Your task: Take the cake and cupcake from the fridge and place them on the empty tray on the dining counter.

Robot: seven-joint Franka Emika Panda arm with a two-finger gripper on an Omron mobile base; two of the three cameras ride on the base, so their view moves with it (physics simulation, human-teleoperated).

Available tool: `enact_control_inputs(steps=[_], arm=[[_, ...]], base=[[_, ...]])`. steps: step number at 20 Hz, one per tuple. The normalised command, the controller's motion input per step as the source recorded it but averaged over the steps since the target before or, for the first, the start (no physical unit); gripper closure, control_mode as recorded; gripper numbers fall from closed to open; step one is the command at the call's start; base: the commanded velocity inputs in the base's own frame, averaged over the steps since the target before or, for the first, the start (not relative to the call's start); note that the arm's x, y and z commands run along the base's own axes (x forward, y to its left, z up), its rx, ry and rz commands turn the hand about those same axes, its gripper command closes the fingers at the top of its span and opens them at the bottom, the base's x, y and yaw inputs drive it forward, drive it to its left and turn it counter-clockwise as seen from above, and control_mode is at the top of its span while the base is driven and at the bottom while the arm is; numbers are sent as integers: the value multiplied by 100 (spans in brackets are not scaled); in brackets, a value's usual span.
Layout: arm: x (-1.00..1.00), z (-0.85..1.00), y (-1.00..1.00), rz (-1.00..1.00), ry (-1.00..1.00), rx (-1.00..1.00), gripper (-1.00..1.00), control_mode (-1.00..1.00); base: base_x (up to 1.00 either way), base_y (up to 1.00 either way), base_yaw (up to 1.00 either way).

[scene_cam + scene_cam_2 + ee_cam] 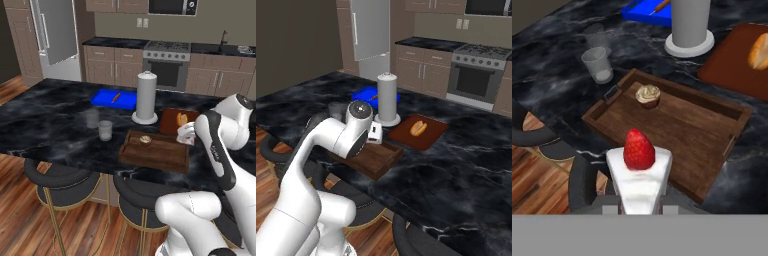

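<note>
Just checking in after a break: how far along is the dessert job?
Done: the small brown cupcake already sits in the dark wooden tray on the black marbled dining counter. In hand: the gripper is shut on the white cake slice with a red top, above the tray's near edge. Left: setting it down and releasing.

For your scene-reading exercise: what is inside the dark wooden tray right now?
Inside the tray sits the cupcake, near its far rim. The held cake hides part of the near rim in the hand view, but the left base view shows that strip empty.

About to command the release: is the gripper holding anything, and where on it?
Yes: the gripper is shut on the cake, pinching its lower sides, above the tray's near edge.
</note>
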Motion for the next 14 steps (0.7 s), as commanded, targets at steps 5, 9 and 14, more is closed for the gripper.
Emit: enact_control_inputs(steps=[5,9,14], arm=[[6,-43,0,0,0,0,100,-100],[27,-40,0,0,0,0,100,-100],[39,-32,-1,0,0,0,100,-100]], base=[[0,0,0],[0,0,0],[0,0,0]])
